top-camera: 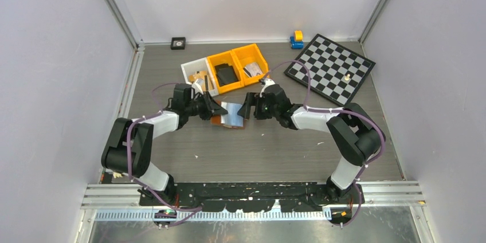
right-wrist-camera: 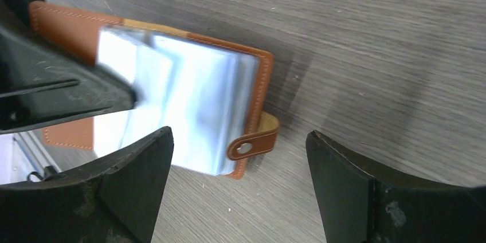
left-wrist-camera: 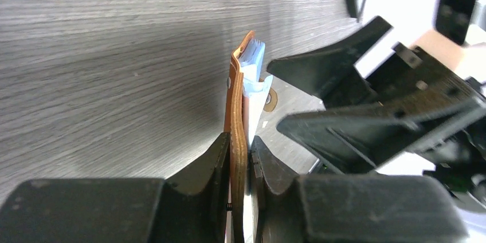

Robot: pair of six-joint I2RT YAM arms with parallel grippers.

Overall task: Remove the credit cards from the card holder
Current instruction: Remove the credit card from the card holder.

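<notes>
The reddish-brown card holder is held open above the table, its glossy pale blue inside facing up. My left gripper is shut on the holder's left edge; in the left wrist view its jaws pinch the brown leather cover edge-on, with the stack of pale blue credit cards beyond. My right gripper is open and empty at the holder's right side. In the right wrist view its jaws straddle the snap tab and the holder's corner. I cannot tell single cards apart.
A white bin and two orange bins stand behind the holder, one with a black wallet-like object. A chessboard lies at the back right, a blue and yellow toy beside it. A small black square sits by the back wall.
</notes>
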